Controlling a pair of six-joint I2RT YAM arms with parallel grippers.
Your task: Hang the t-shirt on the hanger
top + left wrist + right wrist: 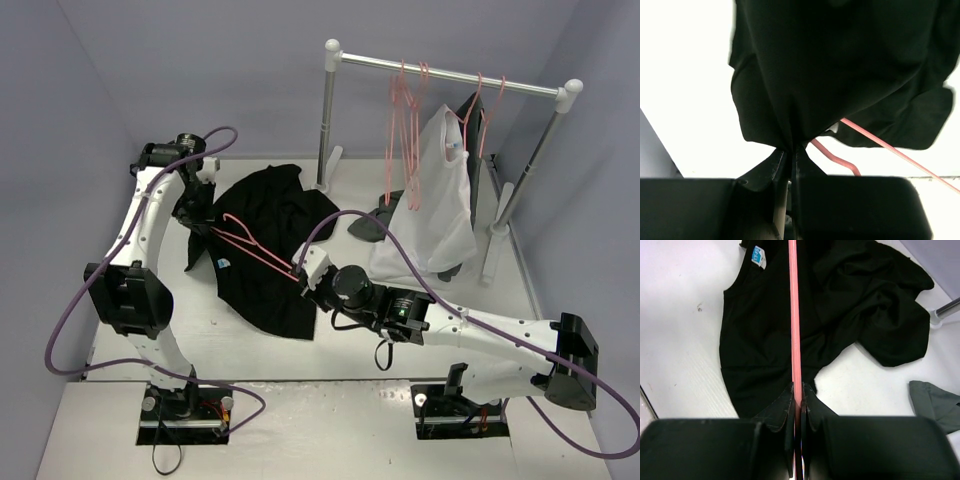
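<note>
Lying crumpled at the table's (pixel 440 305) ten o'clock, the soft black t-shirt (pixel 272 275) is pinched by the left gripper's (pixel 790 149) jaws. The right gripper's (pixel 798 390) jaws clamp the thin pink wire hanger (pixel 793 315).

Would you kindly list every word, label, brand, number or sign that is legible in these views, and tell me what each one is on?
No text is legible in any view.
Small blue label on the large plain black fabric t-shirt: print too blurred to read.
Small bluish tag at the neck of the hanging white fabric garment: too small to read.
</note>
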